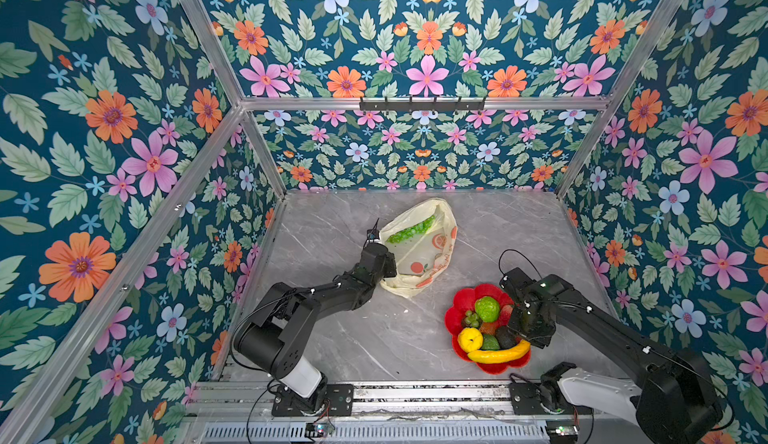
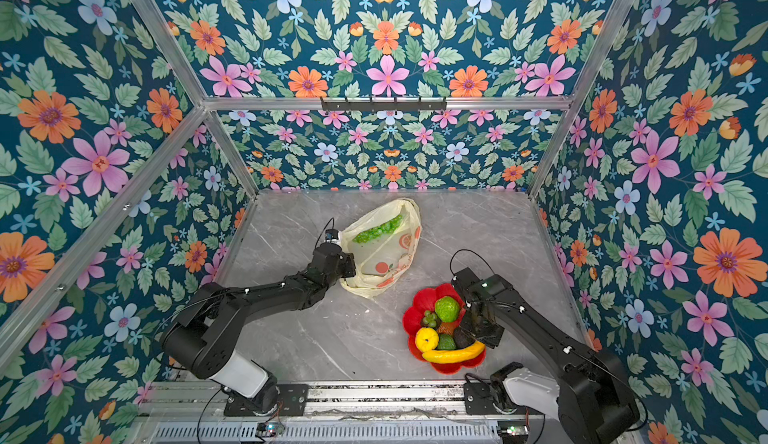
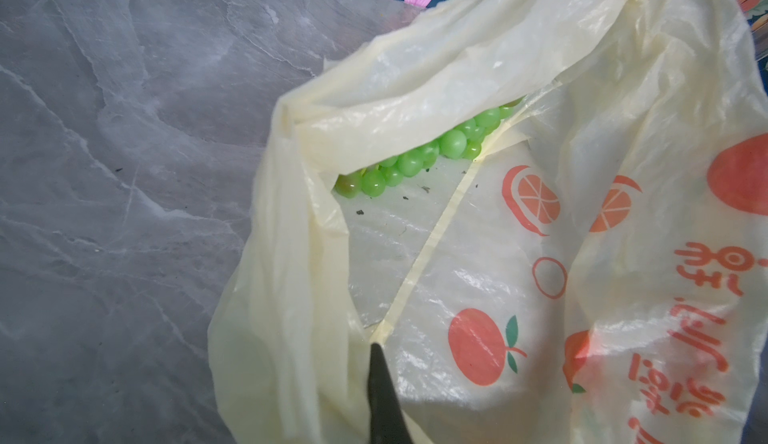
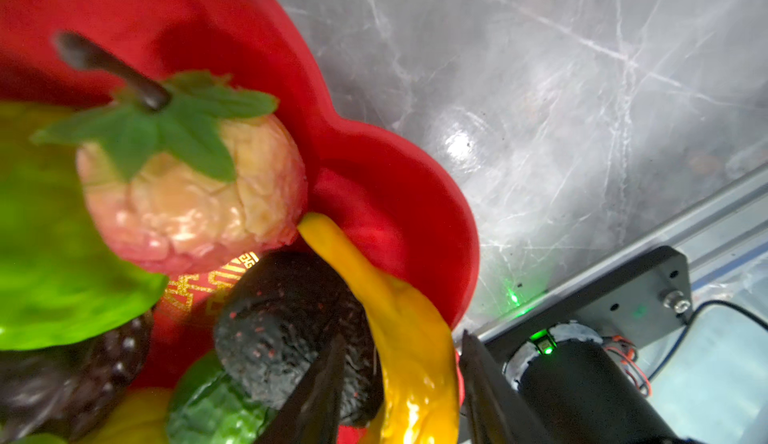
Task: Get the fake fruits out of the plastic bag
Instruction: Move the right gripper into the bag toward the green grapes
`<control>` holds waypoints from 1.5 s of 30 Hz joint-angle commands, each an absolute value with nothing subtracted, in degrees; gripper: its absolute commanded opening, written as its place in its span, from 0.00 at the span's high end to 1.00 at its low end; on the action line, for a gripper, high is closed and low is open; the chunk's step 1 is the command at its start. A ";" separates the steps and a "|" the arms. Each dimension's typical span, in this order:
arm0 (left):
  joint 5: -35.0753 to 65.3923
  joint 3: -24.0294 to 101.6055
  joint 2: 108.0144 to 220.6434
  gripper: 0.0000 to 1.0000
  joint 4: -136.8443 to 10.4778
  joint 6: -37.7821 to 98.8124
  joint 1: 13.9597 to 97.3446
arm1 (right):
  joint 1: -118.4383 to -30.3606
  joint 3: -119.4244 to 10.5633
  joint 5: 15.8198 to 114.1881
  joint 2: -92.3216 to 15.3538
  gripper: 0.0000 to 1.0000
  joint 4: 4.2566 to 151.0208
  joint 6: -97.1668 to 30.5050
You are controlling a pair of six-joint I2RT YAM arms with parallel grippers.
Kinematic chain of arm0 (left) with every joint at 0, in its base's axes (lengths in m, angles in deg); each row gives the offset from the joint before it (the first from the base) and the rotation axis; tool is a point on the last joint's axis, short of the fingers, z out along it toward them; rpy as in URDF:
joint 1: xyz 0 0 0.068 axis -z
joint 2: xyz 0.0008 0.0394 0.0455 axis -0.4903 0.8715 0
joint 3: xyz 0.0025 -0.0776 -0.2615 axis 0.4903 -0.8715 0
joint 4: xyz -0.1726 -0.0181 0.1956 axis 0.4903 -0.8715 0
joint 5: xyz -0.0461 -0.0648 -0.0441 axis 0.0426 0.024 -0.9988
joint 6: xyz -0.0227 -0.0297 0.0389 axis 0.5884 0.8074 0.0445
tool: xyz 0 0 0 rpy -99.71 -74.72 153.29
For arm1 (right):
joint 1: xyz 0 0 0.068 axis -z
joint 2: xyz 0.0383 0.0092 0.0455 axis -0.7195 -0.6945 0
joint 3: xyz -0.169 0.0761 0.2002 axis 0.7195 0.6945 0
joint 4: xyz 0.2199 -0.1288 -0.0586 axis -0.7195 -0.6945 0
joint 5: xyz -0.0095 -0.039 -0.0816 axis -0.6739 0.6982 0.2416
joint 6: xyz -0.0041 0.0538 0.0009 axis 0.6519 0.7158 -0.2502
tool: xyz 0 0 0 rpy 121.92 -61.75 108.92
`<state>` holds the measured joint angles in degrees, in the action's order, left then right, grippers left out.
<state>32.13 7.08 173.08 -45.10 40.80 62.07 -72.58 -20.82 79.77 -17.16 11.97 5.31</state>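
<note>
**Grapes left in bag**

Left end effector (image 3: 377, 363), pressed together, pinches the flimsy bag (image 1: 419, 251) mid counter (image 1: 332, 338). Light, knobbly grapes (image 1: 411, 230) lie inside, far end; grip away from the bunch. Right end effector (image 4: 403, 379), spread, straddles the banana (image 1: 498, 354) in the dish (image 1: 461, 296).

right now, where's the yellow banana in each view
Both top views: banana lies along the red dish near rim.
Left wrist: not in it; this looks into the plastic bag.
Right wrist: banana between the right gripper fingertips, beside the avocado.
Shared landmark: red dish rim, except in the left wrist view.
</note>
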 commanded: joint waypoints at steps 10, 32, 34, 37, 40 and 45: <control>31.56 7.53 173.01 0.99 -44.64 40.36 62.03 | -72.64 -25.65 83.96 -15.30 0.47 6.80 2.67; 31.19 6.92 168.87 1.00 -47.73 45.47 63.29 | -82.36 -48.16 77.25 -31.26 0.34 48.25 -6.27; 32.47 6.63 167.55 1.00 -49.90 45.46 63.27 | -82.56 -49.17 76.24 -34.20 0.33 51.18 -5.74; 34.10 5.05 163.84 1.00 -52.75 46.60 63.29 | -82.89 -49.84 74.72 -38.72 0.31 55.86 -4.52; 34.32 2.01 159.73 1.00 -53.65 48.66 63.29 | -83.43 -51.18 72.87 -43.40 0.31 58.84 -3.41; 34.03 -2.96 153.55 1.00 -55.19 50.33 63.55 | -84.46 -53.75 68.57 -51.96 0.30 62.11 -2.73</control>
<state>33.59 -1.31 155.79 -53.38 48.67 63.45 -84.12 -52.75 71.96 -49.53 58.18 -3.90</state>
